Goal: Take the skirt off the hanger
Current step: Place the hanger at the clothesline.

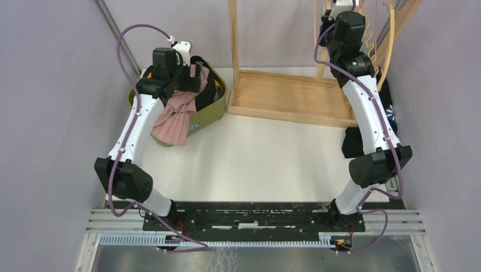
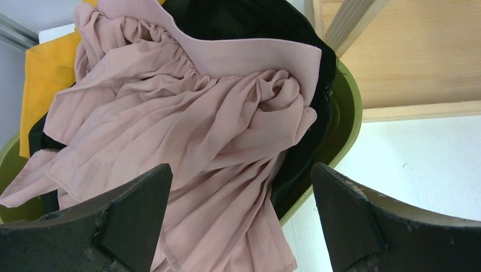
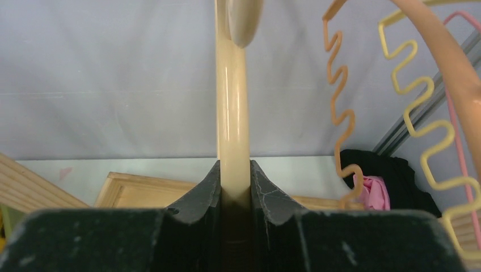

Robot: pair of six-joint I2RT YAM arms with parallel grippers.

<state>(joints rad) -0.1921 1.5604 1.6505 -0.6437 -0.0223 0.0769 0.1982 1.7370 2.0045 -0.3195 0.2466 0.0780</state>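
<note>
your left end effector [image 2: 241, 170] hangs with its fingers wide apart and nothing between them. directly under it the pink skirt [image 2: 187, 130] lies bunched in the olive bin [image 2: 347, 107]. the waistband is on the far side from the fingers, and the top view shows a fold spilling over the bin's near rim. under the skirt you can see a black garment [image 2: 249, 22], and a yellow cloth [image 2: 45, 73] sits left of the fingers. right of the end effector is the white surface [image 2: 408, 164], and beyond that the wooden rack [image 2: 408, 56].

your right end effector [image 3: 234, 170] is up high at the rack, clamped on the cream hanger [image 3: 232, 113], whose bar runs straight up from between the fingers. the skirt is well apart from it, over at the other arm. right of this end effector and further out hang an orange wavy hanger [image 3: 340, 113] and a yellow wavy hanger [image 3: 422, 113]. low behind those is a black cloth [image 3: 397, 170] with a pink patch.
</note>
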